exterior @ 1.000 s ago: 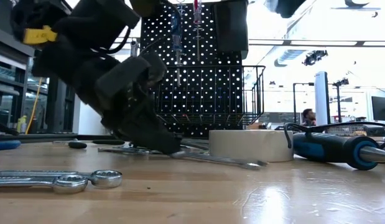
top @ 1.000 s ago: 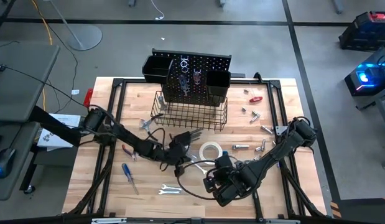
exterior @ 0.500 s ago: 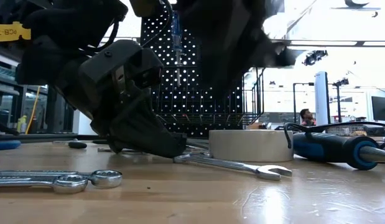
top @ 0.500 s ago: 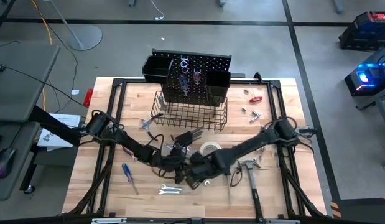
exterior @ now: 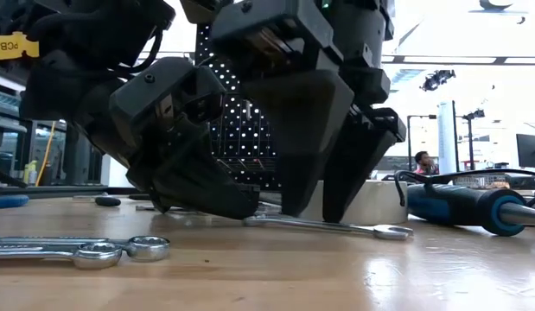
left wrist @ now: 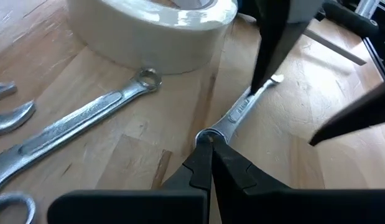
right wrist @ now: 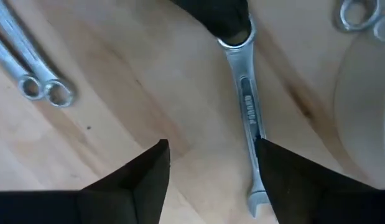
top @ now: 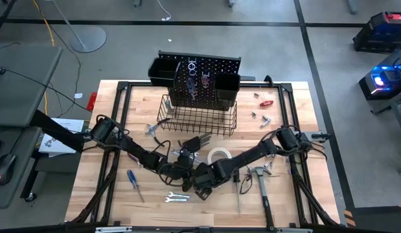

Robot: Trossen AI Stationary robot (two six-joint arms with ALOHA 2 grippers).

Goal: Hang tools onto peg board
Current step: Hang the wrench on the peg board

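Ring end of the flat silver wrench is covered by the left gripper. The white tape roll sits largely behind the right gripper. Tools on the black perforated peg board are too small to identify.

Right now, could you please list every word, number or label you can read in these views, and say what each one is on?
"PCB-7": black print on a yellow tag on a dark arm in the low view; its end is cut off, so the reading is uncertain.
Stamped marking on the shaft of the wrench pinched by the left gripper, with the open right gripper astride it: too blurred to read.
No other text is legible.

shiny metal wrench; pale wooden tabletop
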